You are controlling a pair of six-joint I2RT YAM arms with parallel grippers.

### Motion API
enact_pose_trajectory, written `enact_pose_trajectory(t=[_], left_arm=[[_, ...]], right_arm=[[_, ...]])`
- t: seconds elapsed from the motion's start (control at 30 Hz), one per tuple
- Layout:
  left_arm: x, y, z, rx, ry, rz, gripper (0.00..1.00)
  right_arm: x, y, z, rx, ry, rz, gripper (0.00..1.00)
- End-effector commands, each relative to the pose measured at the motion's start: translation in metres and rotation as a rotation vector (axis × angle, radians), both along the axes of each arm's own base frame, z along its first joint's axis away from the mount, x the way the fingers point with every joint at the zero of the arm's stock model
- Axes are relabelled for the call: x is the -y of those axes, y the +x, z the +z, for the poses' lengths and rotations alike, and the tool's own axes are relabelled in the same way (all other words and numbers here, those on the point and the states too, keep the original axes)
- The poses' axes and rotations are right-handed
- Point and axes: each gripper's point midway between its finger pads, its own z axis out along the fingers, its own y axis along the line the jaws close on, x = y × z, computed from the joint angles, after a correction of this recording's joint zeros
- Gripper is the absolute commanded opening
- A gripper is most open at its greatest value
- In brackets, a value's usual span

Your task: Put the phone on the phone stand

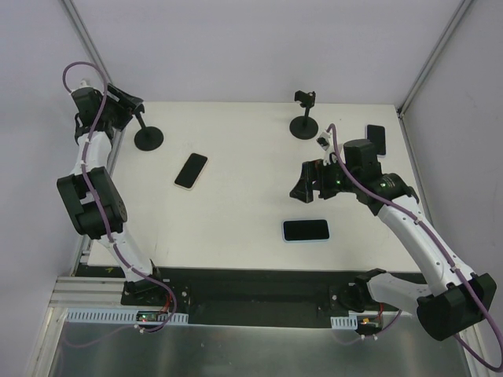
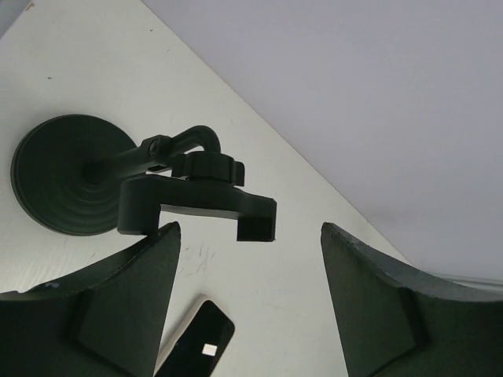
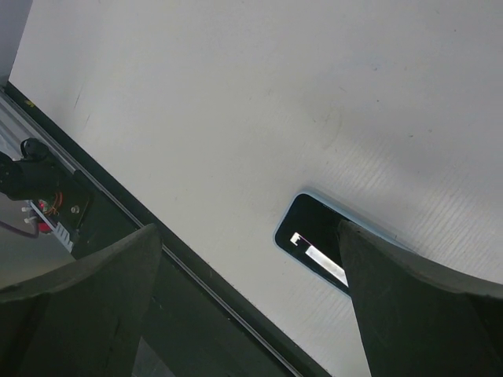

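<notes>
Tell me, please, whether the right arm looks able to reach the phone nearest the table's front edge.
Probably yes: the open right gripper hovers just beyond that phone, and only bare table lies between them.

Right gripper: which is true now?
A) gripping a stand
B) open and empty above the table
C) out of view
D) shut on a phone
B: the right wrist view shows the right gripper with its fingers spread wide and nothing between them, while the blue-edged phone lies flat on the table below.
</notes>
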Motion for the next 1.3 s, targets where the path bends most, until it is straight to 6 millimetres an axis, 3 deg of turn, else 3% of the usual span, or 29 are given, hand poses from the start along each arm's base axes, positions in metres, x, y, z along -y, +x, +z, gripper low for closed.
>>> enact_pose_trajectory(t=[0.0, 0.1, 0.2, 0.57, 0.77, 0.9, 1.1, 1.2, 1.27], left_arm=[[-0.007, 0.003, 0.011, 0.031, -0.034, -0.005, 0.72], [-0.007, -0.003, 0.006, 0.011, -0.084, 0.024, 0.85], [-0.009, -0.003, 0.001, -0.001, -0.106, 0.037, 0.88], [-0.017, 0.018, 0.003, 0.082, -0.284, 0.072, 0.77], [-0.019, 0.023, -0.01, 0.115, -0.406, 0.116, 0.75], [-0.019, 0.025, -0.016, 0.143, -0.474, 0.131, 0.65], [-0.023, 0.028, -0.011, 0.18, -0.442, 0.133, 0.53], [-0.023, 0.03, -0.01, 0.185, -0.442, 0.124, 0.42], [-0.021, 0.032, -0.007, 0.193, -0.442, 0.108, 0.28]], right_arm=[[0.001, 0.005, 0.015, 0.045, -0.002, -0.01, 0.96], [0.001, 0.004, 0.017, 0.046, -0.004, -0.012, 0.96], [0.003, 0.005, 0.017, 0.049, -0.01, -0.019, 0.96], [0.008, 0.004, 0.024, 0.063, -0.019, -0.038, 0.96], [0.01, 0.002, 0.025, 0.064, -0.025, -0.044, 0.96], [0.014, -0.001, 0.026, 0.064, -0.033, -0.055, 0.96], [0.018, -0.004, 0.025, 0.066, -0.044, -0.066, 0.96], [0.019, -0.005, 0.023, 0.064, -0.047, -0.067, 0.96], [0.019, -0.006, 0.023, 0.063, -0.05, -0.069, 0.96]])
